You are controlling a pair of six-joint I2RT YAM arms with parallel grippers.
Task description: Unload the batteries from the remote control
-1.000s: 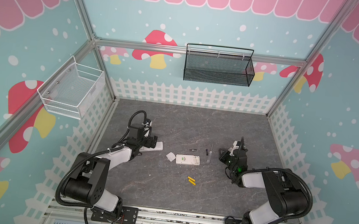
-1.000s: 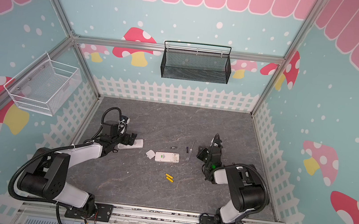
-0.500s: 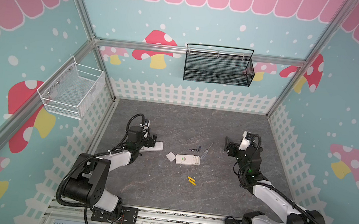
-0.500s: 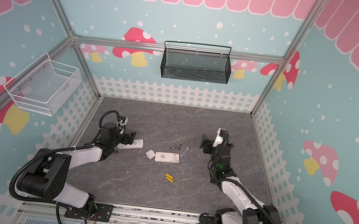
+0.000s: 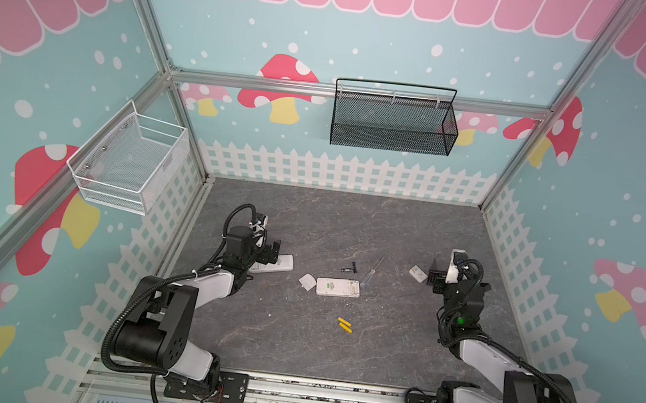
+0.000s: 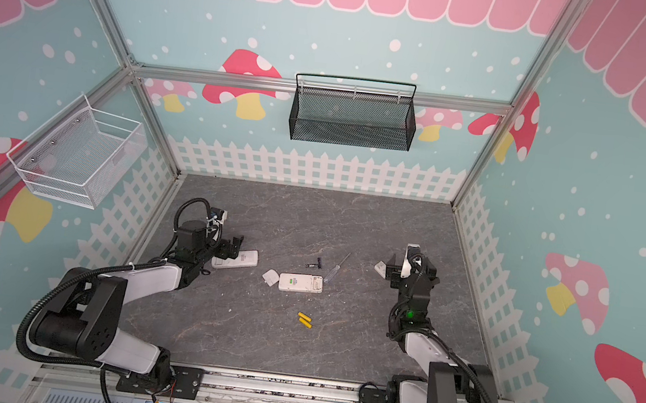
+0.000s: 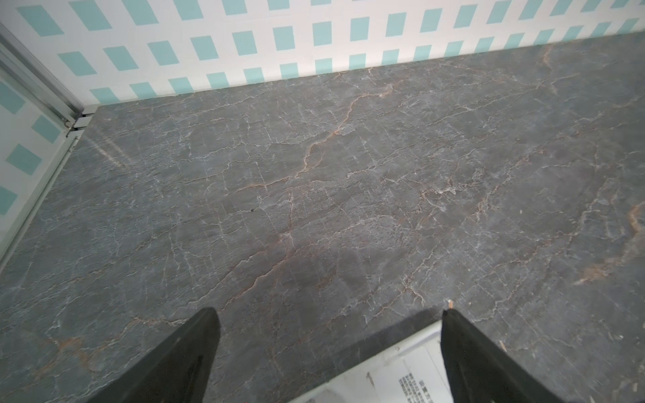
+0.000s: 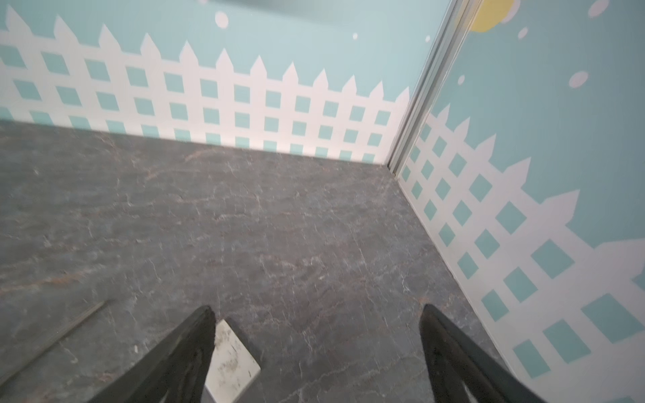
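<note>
Top views both show two yellow batteries (image 5: 344,325) lying loose on the table (image 5: 294,354) at 6 o'clock of the opened remote control (image 5: 338,287), right claw (image 5: 435,277) spread empty, left claw (image 5: 270,251) likewise above a second remote (image 5: 280,264) at 9 o'clock, perhaps yet to empty.

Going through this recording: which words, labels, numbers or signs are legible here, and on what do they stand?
Left remote: a printed label with rows of small characters, too blurred to read.
Middle remote: a green label, too small to read in both top views.
No other writing shows, so nothing can be quoted.
</note>
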